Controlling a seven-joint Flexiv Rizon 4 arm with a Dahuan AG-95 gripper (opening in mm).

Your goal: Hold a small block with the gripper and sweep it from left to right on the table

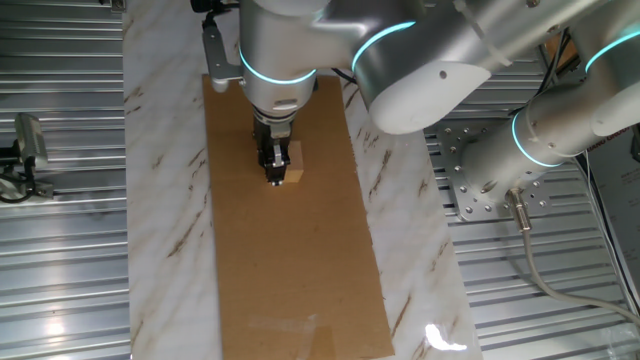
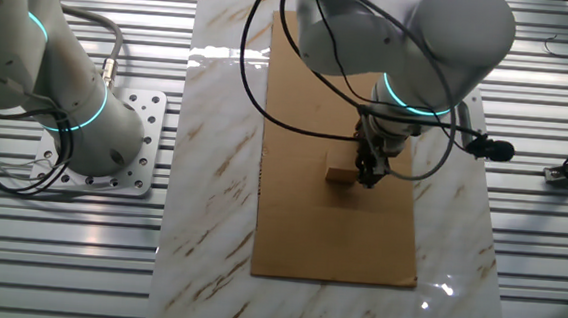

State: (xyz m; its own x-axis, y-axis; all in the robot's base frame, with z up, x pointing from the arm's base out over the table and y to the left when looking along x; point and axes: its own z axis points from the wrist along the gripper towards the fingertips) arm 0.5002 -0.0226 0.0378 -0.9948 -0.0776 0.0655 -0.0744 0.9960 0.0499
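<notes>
The small block (image 1: pixel 293 166) is a pale tan wooden cube resting on the brown board (image 1: pixel 290 270), which lies on the marble table (image 1: pixel 160 200). The black gripper (image 1: pixel 275 176) points straight down with its tip just above the board, right against the block's left side in this view. In the other fixed view the block (image 2: pixel 340 176) lies just left of the gripper (image 2: pixel 368 175). The fingers line up one behind the other in both views, so their gap is hidden. I cannot tell whether they clamp the block or only touch it.
The long board (image 2: pixel 334 233) runs down the middle of the table (image 2: pixel 213 174). Ribbed grey metal flooring surrounds the table. The arm's base plate (image 2: pixel 115 142) stands beside it. A black cable with a plug (image 2: pixel 495 150) hangs off the arm's wrist.
</notes>
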